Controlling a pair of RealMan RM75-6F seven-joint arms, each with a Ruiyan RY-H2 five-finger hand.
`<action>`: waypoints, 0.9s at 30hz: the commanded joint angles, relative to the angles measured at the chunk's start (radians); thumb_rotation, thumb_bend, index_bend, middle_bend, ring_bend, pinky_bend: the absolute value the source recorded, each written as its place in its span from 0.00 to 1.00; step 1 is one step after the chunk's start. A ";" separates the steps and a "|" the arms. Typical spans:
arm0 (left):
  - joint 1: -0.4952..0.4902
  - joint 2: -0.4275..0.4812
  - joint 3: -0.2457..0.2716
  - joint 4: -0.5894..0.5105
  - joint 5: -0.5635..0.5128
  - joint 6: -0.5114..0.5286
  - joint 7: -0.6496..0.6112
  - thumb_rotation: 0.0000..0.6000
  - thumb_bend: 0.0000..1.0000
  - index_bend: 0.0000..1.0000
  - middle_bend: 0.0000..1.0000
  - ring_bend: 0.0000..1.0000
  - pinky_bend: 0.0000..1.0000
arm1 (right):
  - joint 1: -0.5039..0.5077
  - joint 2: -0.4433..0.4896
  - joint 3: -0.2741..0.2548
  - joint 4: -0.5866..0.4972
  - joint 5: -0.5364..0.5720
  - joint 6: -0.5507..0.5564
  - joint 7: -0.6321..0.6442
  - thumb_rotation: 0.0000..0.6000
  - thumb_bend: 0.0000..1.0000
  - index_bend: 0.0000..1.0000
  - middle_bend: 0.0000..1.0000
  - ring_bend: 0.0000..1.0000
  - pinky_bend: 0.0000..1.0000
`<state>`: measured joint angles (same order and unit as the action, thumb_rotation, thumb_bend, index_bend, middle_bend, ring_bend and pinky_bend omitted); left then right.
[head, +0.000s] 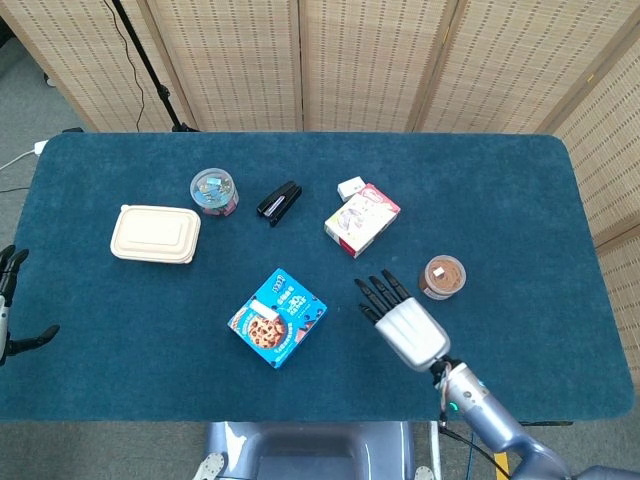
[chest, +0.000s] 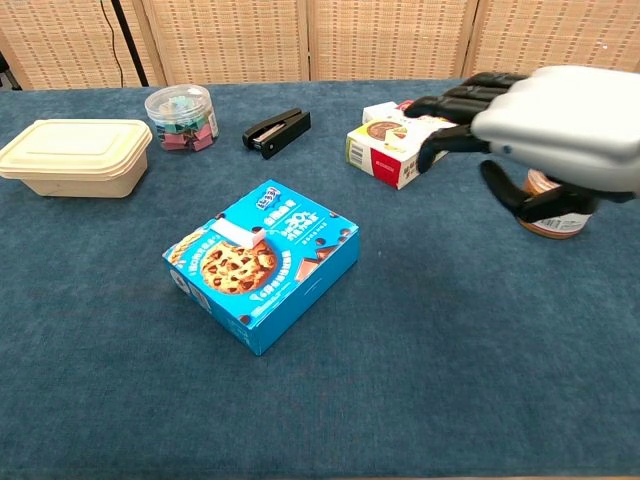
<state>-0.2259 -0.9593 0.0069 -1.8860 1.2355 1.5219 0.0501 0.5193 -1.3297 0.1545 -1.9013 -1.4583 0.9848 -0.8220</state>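
My right hand (head: 405, 320) hangs over the blue cloth with its palm down and its fingers (chest: 462, 102) stretched out and apart, holding nothing. From the head camera it sits between the blue cookie box (head: 278, 317) on one side and the small brown jar (head: 442, 277) on the other, closer to the jar and touching neither. In the chest camera the same hand (chest: 560, 130) fills the upper right and covers most of the jar (chest: 552, 222), whose lower edge and label show under the palm. The fingertips point toward the white and red carton (head: 361, 219), which lies a little further up the table, with a small white box (head: 350, 187) just beside its far corner.

My left hand (head: 8, 305) shows only at the very left edge of the head camera, over the left edge of the table (head: 500, 180). I see a few dark fingertips and a thumb held apart with nothing between them, so it looks open and empty.

Further out on the left half, the beige lidded food container (head: 155, 234) lies flat. Behind it stands the clear tub of coloured clips (head: 214, 191), and beside that the black stapler (head: 279, 202), lying at an angle. The cookie box sits nearest my edge of the table, turned corner-on, well apart from the container.
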 joint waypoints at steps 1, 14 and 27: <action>0.003 0.012 -0.015 0.009 -0.003 -0.025 -0.025 1.00 0.13 0.00 0.00 0.00 0.00 | 0.068 -0.090 0.031 0.002 0.070 -0.042 -0.075 1.00 0.90 0.24 0.00 0.00 0.00; 0.026 0.027 -0.038 0.016 0.019 -0.067 -0.064 1.00 0.13 0.00 0.00 0.00 0.00 | 0.242 -0.263 0.086 0.049 0.252 -0.076 -0.194 1.00 0.91 0.27 0.00 0.00 0.00; 0.043 0.038 -0.061 0.029 0.027 -0.099 -0.105 1.00 0.13 0.00 0.00 0.00 0.00 | 0.382 -0.401 0.072 0.191 0.405 -0.064 -0.260 1.00 0.91 0.27 0.00 0.00 0.00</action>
<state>-0.1840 -0.9222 -0.0533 -1.8583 1.2615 1.4243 -0.0534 0.8880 -1.7140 0.2298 -1.7301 -1.0622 0.9115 -1.0793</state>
